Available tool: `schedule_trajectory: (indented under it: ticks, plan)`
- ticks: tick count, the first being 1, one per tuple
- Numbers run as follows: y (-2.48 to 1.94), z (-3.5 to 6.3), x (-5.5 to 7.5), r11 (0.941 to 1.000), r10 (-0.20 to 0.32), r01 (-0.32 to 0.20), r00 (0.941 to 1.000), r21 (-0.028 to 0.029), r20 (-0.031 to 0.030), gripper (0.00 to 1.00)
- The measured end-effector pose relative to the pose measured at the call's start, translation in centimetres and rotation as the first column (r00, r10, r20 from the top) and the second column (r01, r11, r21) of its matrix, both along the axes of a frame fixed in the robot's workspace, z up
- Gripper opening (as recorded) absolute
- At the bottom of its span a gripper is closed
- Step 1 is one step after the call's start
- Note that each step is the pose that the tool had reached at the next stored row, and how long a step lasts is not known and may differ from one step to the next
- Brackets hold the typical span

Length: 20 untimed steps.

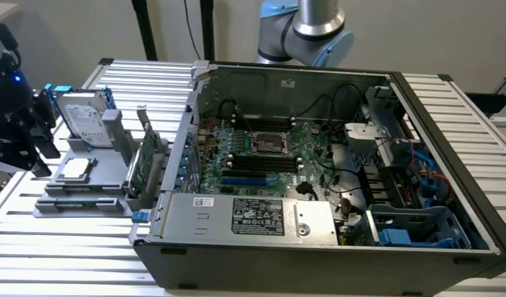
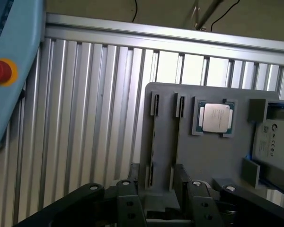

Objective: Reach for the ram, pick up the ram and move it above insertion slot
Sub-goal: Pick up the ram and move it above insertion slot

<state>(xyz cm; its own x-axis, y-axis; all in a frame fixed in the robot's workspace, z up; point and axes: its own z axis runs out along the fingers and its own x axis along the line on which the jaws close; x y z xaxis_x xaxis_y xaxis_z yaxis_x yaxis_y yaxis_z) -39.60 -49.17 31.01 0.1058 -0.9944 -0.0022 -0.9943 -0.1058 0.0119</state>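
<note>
The ram (image 2: pixel 153 139) stood on edge in the outermost slot of the grey holder (image 2: pixel 203 156). It showed edge-on as a thin line, its chips hard to make out. The pincer (image 2: pixel 156 172) hung just short of that end, its fingers (image 2: pixel 132 179) apart on either side of the slots and gripping nothing. Bare slatted desk (image 2: pixel 85 118) lay open on the ram's outer side. On the other side came a second slot, a processor (image 2: pixel 213 117), then a hard drive (image 2: pixel 274 142) cut off at the frame. The open computer case (image 1: pixel 319 260) sat on the exterior view's right.
</note>
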Motion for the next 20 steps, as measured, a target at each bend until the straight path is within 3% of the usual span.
schedule_trajectory:
  ticks: [9,20]
  plan:
    - [-0.32,-1.64,0.0,1.0,0.001,-0.001,1.0,0.0,-0.0001,0.42]
    - [-0.34,-3.63,0.0,1.0,0.001,-0.001,1.0,0.0,-0.0001,0.42]
